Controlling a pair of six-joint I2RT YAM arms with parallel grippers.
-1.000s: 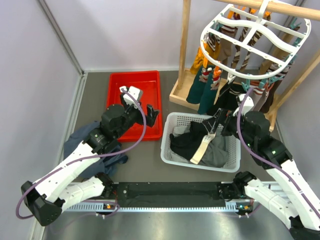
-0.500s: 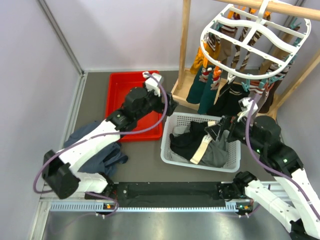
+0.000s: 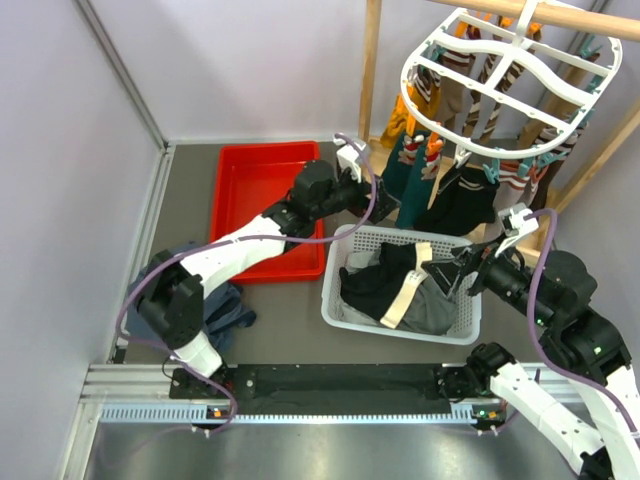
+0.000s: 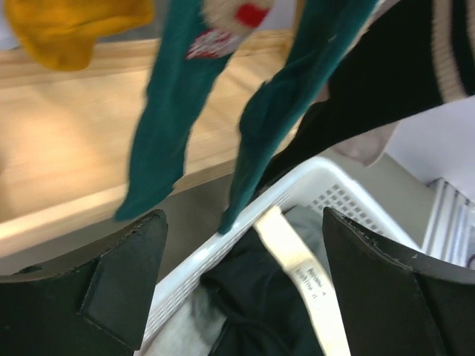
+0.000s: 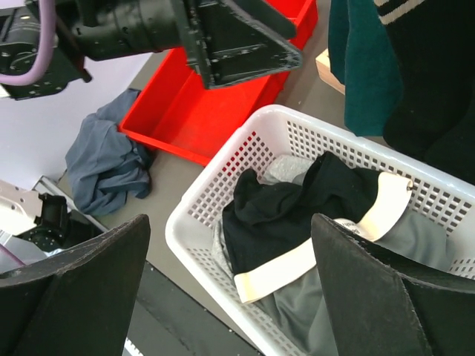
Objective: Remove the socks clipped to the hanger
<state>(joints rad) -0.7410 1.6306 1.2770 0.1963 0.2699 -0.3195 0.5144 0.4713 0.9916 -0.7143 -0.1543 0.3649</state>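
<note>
The white oval hanger (image 3: 470, 143) hangs from the wooden pole at the top right with several socks clipped round its rim. Two dark teal socks (image 3: 412, 190) hang lowest, with a mustard sock (image 3: 403, 115) and a black sock (image 3: 462, 200) beside them. My left gripper (image 3: 378, 195) is open and empty, just left of and below the teal socks (image 4: 167, 126), whose toes dangle above its fingers (image 4: 122, 282). My right gripper (image 3: 450, 270) is open and empty above the basket, below the black sock. The mustard sock (image 4: 70, 30) shows at the top left of the left wrist view.
A white basket (image 3: 335, 290) holds black and grey clothes with a beige band (image 3: 405, 295). A red tray (image 3: 240, 190) lies to its left. A blue-grey garment (image 3: 170, 275) lies at the near left. The wooden rack (image 3: 370, 80) and its base stand behind the basket.
My left arm has swung right from over the red tray to just beside the teal socks. My right gripper has drawn back to the right and higher over the basket.
</note>
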